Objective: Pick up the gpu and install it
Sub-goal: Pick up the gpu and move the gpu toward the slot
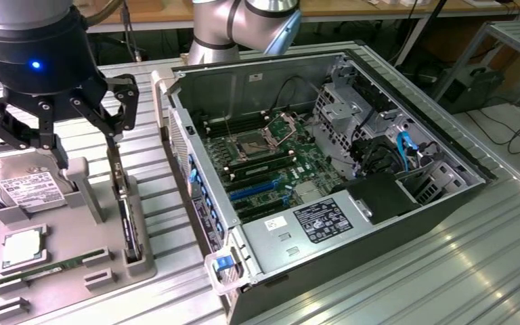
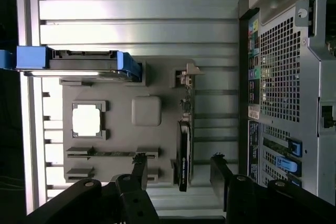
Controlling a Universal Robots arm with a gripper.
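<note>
Gripper (image 2: 178, 174) jaws apart, empty | gpu (image 2: 184, 153) on edge beneath | long axis running between the fingers

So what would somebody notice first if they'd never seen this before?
Probably the big computer case, lying open on the exterior view's right with its insides showing. Next comes the black claw, open and hanging right above the gpu, a thin dark card standing on edge in the grey tray beside the case.
</note>
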